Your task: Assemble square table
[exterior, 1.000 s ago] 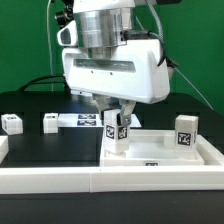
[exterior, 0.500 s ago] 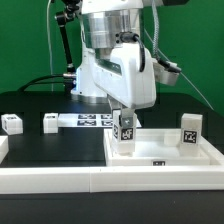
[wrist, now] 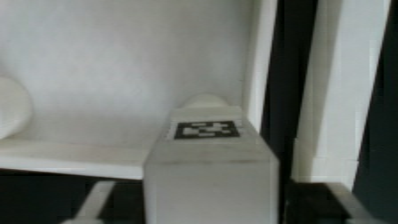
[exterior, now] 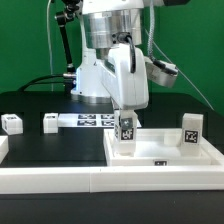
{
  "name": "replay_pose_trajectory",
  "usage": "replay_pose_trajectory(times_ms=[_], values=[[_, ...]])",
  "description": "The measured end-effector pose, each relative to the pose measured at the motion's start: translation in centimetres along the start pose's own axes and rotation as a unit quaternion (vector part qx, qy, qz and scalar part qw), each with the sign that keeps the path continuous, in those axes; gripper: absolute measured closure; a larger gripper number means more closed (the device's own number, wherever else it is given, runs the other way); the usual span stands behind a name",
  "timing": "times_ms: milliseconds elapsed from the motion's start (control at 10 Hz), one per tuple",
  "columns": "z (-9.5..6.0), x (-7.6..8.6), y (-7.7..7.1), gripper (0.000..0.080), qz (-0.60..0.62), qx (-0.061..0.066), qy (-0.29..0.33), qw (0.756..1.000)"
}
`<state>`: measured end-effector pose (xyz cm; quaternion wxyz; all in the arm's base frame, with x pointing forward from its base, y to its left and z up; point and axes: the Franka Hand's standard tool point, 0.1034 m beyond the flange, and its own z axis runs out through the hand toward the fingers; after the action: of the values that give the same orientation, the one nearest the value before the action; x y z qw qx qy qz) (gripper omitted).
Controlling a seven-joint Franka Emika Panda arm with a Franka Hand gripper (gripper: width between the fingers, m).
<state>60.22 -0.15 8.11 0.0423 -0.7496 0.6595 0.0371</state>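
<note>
The square table top (exterior: 165, 150) is a white tray with a raised rim, lying on the exterior view's right. My gripper (exterior: 126, 115) is shut on a white peg leg (exterior: 126, 138) with a tag and holds it upright, its lower end at the tray's floor near the left rim. A second leg (exterior: 192, 131) stands upright at the tray's near right corner. Two more legs (exterior: 11, 124) (exterior: 51, 123) lie on the black table to the left. In the wrist view the held leg (wrist: 210, 165) fills the middle between my fingers (wrist: 102, 199), with the table top (wrist: 125, 90) behind it.
The marker board (exterior: 92, 121) lies flat behind the tray's left side. A long white border rail (exterior: 90, 181) runs along the front edge. The arm's base and cables stand at the back.
My wrist has turned about its vertical axis, so the gripper body now shows its narrow side. The held leg has turned with it and shifted slightly to the right over the tray.
</note>
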Motion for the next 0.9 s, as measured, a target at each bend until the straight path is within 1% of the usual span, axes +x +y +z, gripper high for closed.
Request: replay_pose_trajectory(times_ms=[100, 200, 300, 400, 500, 700, 800, 900], values=[[0.06, -0.30, -0.01, 0.0335, -0.013, -0.001, -0.001, 1.000], [0.07, -0.39, -0.02, 0.0184, -0.065, -0.001, 0.000, 0.998], [0.05, -0.39, -0.01, 0.0158, -0.120, -0.002, -0.001, 0.993], [-0.04, -0.51, -0.12, 0.0152, -0.152, -0.002, -0.002, 0.988], [-0.11, -0.21, -0.36, 0.0152, -0.175, 0.012, 0.001, 0.984], [-0.07, -0.04, -0.32, 0.0150, -0.281, 0.011, 0.005, 0.960], [-0.07, -0.05, -0.32, 0.0150, -0.304, 0.011, 0.005, 0.953], [-0.14, -0.10, -0.38, 0.0150, -0.355, 0.001, 0.015, 0.935]])
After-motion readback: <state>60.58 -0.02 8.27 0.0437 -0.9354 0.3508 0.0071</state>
